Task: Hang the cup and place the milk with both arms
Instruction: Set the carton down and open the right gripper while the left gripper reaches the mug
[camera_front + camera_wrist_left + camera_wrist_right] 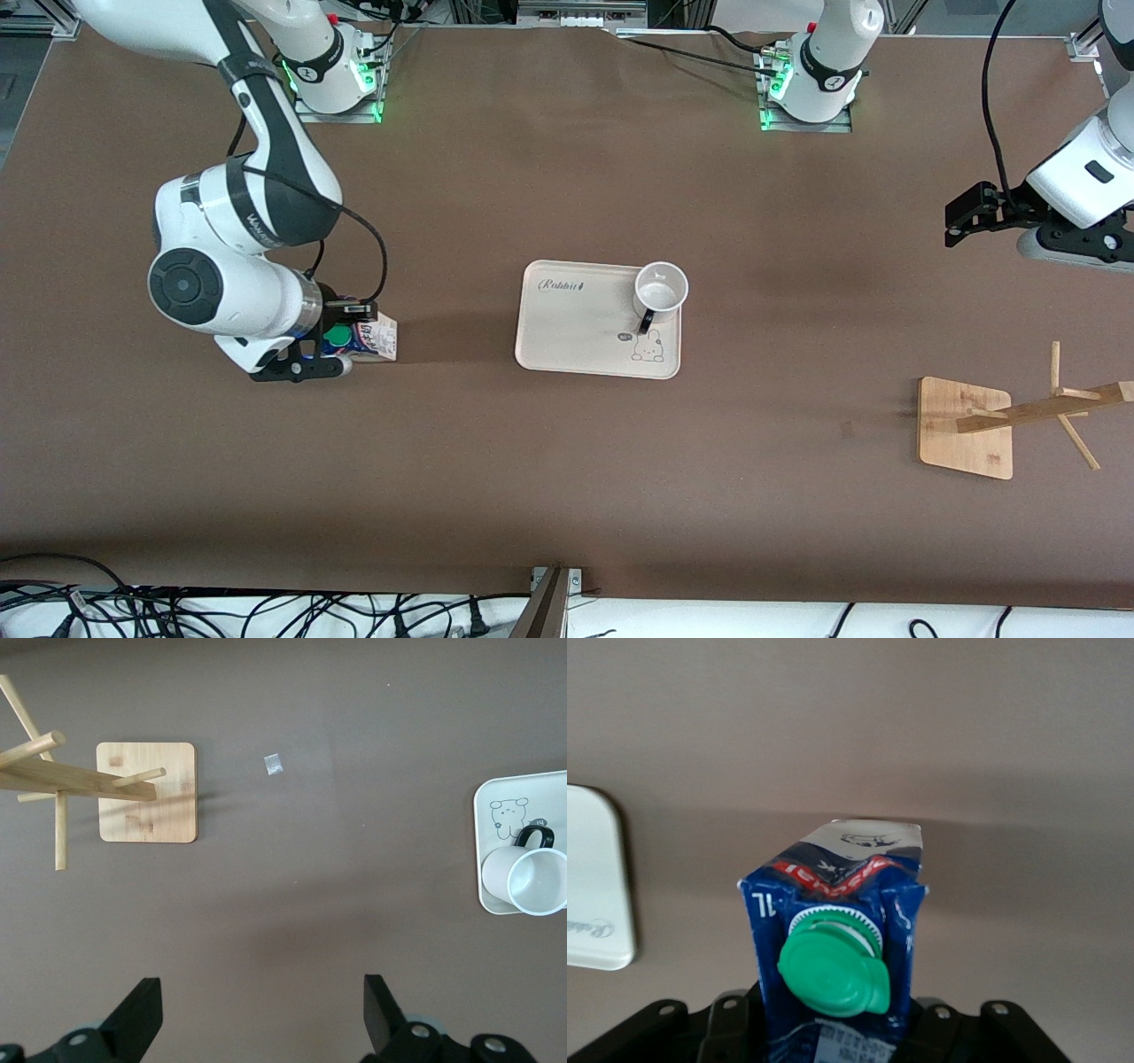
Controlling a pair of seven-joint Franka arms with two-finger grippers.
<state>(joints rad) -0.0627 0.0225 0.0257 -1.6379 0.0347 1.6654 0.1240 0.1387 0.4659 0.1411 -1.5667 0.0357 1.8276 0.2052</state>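
Note:
The milk, a blue and white carton with a green cap, is held up off the table at the right arm's end. My right gripper is shut on the milk, one finger on each side of the carton's body; in the right wrist view the carton hides the fingertips. The white cup stands upright on the cream tray at mid-table, its black handle toward the front camera. My left gripper hangs open over bare table at the left arm's end, holding nothing. The left wrist view also shows the cup.
A wooden cup rack with pegs stands on its square base at the left arm's end, nearer the front camera than the tray. A small scrap lies on the brown table between rack and tray. Cables run along the front edge.

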